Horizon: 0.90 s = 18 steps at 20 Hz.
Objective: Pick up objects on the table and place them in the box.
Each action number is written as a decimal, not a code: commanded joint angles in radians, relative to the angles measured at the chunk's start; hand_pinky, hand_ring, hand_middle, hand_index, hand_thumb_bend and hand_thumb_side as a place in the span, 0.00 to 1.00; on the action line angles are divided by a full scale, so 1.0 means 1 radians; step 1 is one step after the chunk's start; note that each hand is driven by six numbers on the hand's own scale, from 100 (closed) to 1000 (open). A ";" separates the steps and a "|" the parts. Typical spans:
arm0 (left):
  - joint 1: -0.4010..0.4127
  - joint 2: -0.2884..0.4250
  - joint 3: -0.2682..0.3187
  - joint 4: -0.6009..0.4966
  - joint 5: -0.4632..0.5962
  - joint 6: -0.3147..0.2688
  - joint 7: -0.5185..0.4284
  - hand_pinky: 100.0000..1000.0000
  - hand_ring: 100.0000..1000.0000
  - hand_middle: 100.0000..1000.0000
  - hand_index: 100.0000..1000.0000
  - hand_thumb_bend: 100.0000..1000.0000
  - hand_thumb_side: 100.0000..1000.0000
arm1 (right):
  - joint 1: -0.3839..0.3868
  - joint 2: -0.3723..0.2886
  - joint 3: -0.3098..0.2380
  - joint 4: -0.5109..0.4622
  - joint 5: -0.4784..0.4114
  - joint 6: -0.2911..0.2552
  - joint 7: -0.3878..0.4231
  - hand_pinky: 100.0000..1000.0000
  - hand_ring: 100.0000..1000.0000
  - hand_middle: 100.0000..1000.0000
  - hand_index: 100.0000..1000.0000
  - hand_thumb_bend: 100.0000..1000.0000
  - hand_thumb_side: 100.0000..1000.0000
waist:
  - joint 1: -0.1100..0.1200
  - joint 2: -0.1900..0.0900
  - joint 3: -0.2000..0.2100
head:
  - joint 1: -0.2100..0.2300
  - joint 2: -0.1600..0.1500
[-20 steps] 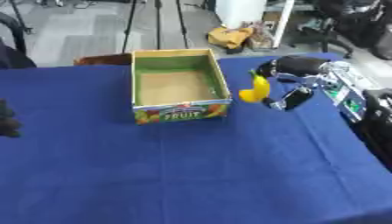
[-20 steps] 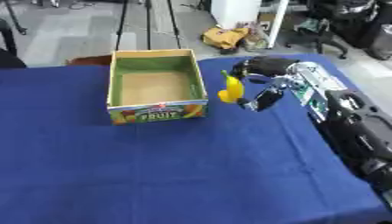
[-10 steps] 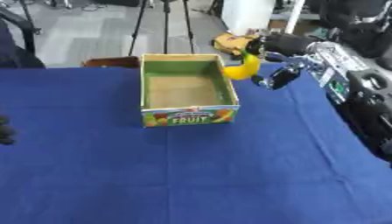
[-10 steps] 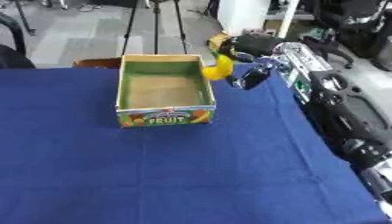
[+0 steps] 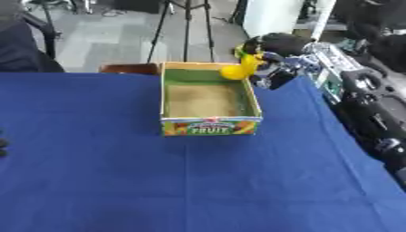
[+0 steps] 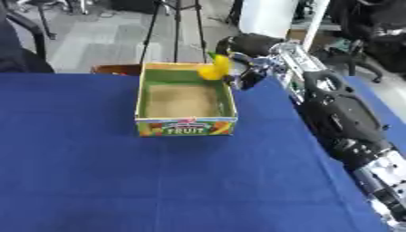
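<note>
Over the far right corner of the box: right robot hand (image 5: 273, 68) hangs with its fingers curled round a yellow object (image 5: 240, 69).
Object: yellow, rounded, with a narrower upper part; could be a toy fruit, cannot tell more. It sits above the box's rim at the far right corner, partly over the inside, not touching the floor of the box.
Box: open cardboard fruit box (image 5: 209, 128), green inner walls, brown floor, "FRUIT" printed on the near face. Nothing shows inside it yet.
Tabletop: blue cloth (image 5: 198, 181); no other loose objects show on it in either view.
Left robot hand: only a dark edge (image 5: 2, 146) at the left border of the left eye view; cannot tell how its fingers stand.
Step in hand: the carry looks finished and the placing is under way, by my reading; the object is at the box but not released.
Next move calls for: shifting the hand a little further over the box's inside, lowering past the far wall without knocking the rim, then opening the fingers so the object drops onto the brown floor.
Risk: release this close to the corner may let it catch the rim and fall outside.
</note>
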 commanded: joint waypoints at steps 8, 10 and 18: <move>-0.049 -0.021 -0.012 -0.055 0.021 0.005 -0.025 0.52 0.55 0.55 0.73 0.48 0.80 | 0.001 0.004 -0.067 0.101 0.065 0.045 -0.012 0.68 0.73 0.75 0.60 0.00 0.06 | 0.028 0.015 0.079 | -0.122 -0.067; -0.050 -0.023 -0.012 -0.059 0.023 0.006 -0.026 0.52 0.55 0.55 0.73 0.48 0.80 | 0.007 0.008 -0.070 0.116 0.074 0.044 -0.014 0.68 0.73 0.75 0.61 0.00 0.06 | 0.030 0.018 0.082 | -0.131 -0.068; -0.050 -0.027 -0.013 -0.058 0.024 0.007 -0.028 0.52 0.55 0.55 0.73 0.48 0.80 | 0.018 0.016 -0.070 0.133 0.090 0.029 -0.027 0.69 0.74 0.76 0.81 0.00 0.13 | 0.029 0.022 0.061 | -0.140 -0.073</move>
